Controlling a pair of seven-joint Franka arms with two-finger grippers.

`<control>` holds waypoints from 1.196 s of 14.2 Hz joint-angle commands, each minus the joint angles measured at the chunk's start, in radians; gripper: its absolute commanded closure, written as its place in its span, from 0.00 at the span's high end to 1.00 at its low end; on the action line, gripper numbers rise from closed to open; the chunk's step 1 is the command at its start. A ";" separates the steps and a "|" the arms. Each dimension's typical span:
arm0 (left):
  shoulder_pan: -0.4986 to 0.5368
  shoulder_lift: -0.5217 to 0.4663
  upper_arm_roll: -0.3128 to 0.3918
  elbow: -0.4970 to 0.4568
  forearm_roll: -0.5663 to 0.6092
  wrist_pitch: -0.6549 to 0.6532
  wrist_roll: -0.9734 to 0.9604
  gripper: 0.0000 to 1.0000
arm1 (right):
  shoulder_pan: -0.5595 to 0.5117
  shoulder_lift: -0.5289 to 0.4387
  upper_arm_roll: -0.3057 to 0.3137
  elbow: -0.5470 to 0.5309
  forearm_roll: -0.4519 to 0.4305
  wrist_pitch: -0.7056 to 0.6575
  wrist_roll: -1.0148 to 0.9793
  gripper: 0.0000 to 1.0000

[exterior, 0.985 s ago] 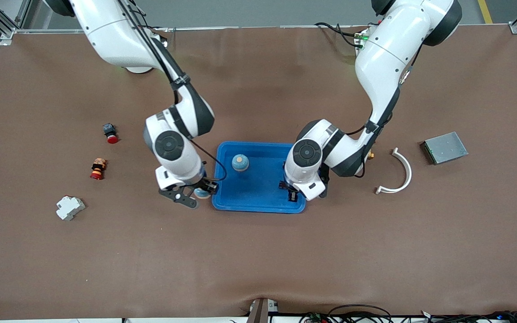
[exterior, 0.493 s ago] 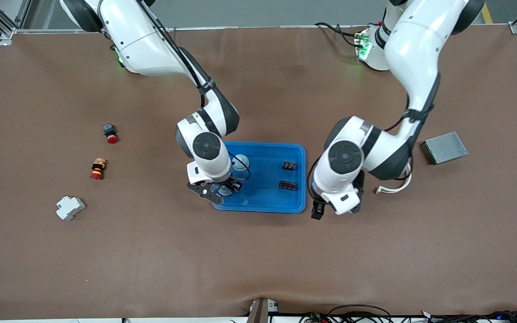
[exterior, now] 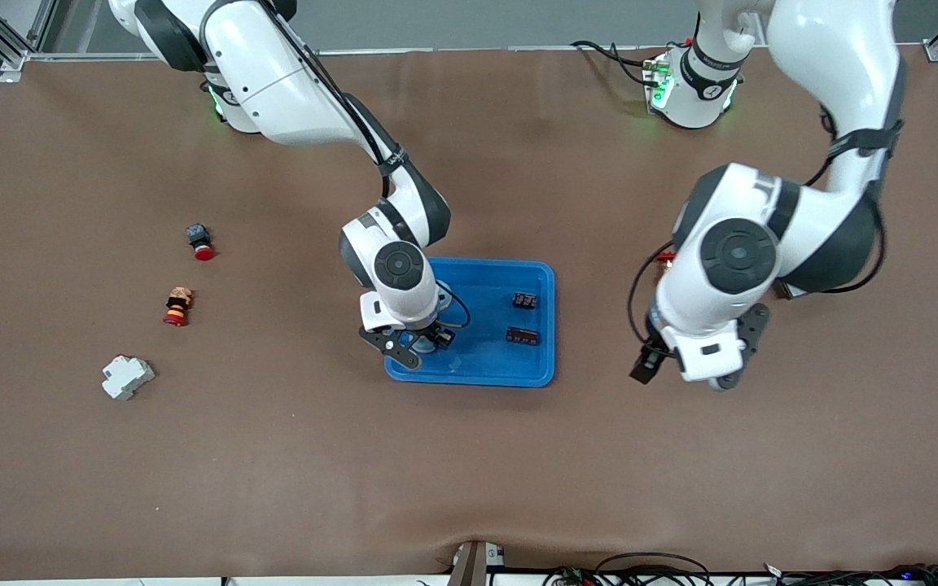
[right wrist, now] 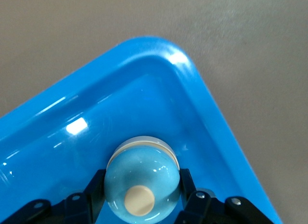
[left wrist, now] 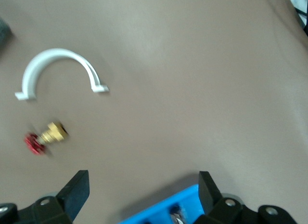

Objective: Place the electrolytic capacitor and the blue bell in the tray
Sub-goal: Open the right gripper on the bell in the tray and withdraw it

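Moved since a second ago: both arms have swung toward the left arm's end of the table; the right gripper has carried its bell from beside the tray to over it, and the left gripper has drawn away from the tray.
Right gripper (exterior: 418, 342): over the tray's corner nearest the front camera at the right arm's end, jaws clamped on the blue bell.
Blue bell (right wrist: 141, 182): a round pale-blue dome held upright between the fingers, its tan knob pointing up toward the wrist camera; the dome has no long axis to speak of.
Second bell: mostly hidden under the right wrist in the front view.
Tray (exterior: 489, 370): bright-blue, long axis running between the two arms' ends of the table.
Tray contents: two small dark components (exterior: 524, 317) lie in it near the rim at the left arm's end, one nearer the front camera than the other; too small to tell if either is the capacitor.
Left gripper (exterior: 646, 363): up over bare table between the tray and the left arm's end, jaws spread wide and holding nothing.
Under the left wrist camera: a white curved clip (left wrist: 60, 72), a brass fitting with a red cap (left wrist: 46, 137) and one corner of the tray.
Right arm's end: red-capped button (exterior: 200, 241), orange-and-red part (exterior: 177, 306), white breaker block (exterior: 127, 377), all well apart from the tray.
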 commanded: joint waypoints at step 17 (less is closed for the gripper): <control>0.245 -0.189 -0.007 -0.058 -0.031 -0.138 0.643 1.00 | 0.019 0.036 -0.013 0.072 -0.022 -0.012 0.033 1.00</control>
